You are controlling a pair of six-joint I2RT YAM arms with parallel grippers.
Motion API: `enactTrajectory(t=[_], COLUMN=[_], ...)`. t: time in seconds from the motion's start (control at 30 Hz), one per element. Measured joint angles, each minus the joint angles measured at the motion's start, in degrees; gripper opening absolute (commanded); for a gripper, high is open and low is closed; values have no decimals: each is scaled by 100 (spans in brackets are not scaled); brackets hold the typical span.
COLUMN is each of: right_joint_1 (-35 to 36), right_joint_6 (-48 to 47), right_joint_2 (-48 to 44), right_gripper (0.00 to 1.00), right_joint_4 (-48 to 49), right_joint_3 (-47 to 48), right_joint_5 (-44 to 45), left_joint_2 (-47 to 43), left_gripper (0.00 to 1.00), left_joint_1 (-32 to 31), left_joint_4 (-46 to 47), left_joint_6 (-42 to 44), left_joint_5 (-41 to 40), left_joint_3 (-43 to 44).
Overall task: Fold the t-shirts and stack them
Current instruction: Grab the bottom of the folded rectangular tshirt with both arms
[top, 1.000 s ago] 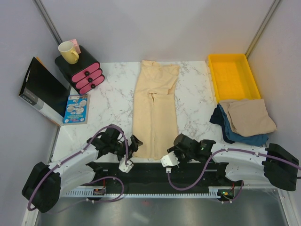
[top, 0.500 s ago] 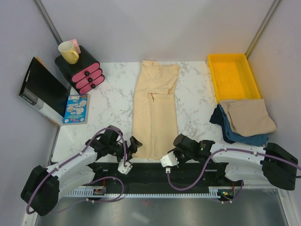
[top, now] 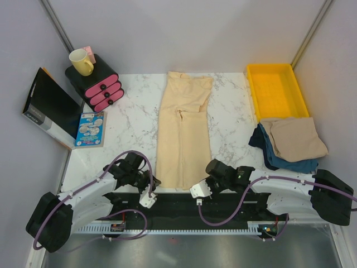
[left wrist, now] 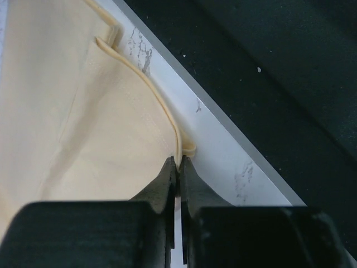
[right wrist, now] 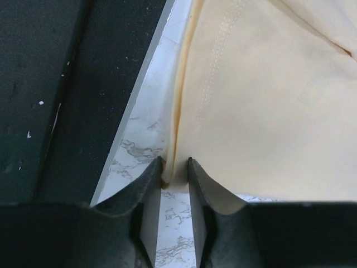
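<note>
Snapped from wide apart to pinched shut within the last second: left hand (left wrist: 178,162), now clamped on the near left hem corner of the trousers (top: 184,128), a thin fold of cloth nipped between the fingertips. Narrowed over the same second: right hand (right wrist: 174,164), fingers pressed to either side of the near right hem corner, cloth filling the gap. Both low at the near edge of the worktop (top: 134,123).

Straight ahead of both hands: trousers folded to a long cream strip, long axis running directly away, near end between the two, far end well beyond. Equally near, each hand on its own corner. Judged next: carrying the near hem forward along that axis, corners kept level to land the fold square.

Well to the right of the right hand and farther out: yellow tray (top: 251,89), only its own ribbed floor showing inside. Just nearer than the tray: folded tan t-shirt (top: 293,138) resting on folded blue cloth (top: 279,161). Far beyond the left hand, leftward: pink drawer unit (top: 103,89), drawers shut, yellow mug (top: 81,61) on top, contents unseen.
</note>
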Motion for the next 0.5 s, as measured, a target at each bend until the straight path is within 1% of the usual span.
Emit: enactTrajectory(t=[0.1, 0.13, 0.17, 0.37, 0.5], right_joint_1=[0, 0, 0, 0, 0], right_joint_6=[20, 17, 24, 83, 190], right_joint_2=[2, 2, 2, 2, 0], right_gripper=[17, 6, 0, 0, 0], right_joint_4=[2, 2, 2, -76, -450], right_joint_3=[-2, 0, 0, 37, 393], right_joint_5=[-4, -9, -11, -2, 2], left_joint_2=[0, -4, -11, -197, -629], left_gripper=[2, 2, 2, 2, 2], left_joint_1=[0, 0, 0, 0, 0], left_joint_4=[-81, -96, -109, -190, -313], left_joint_6=[0, 0, 0, -138, -404], left_joint_5=[-33, -33, -33, -33, -28], left_joint_3=[0, -2, -4, -9, 55])
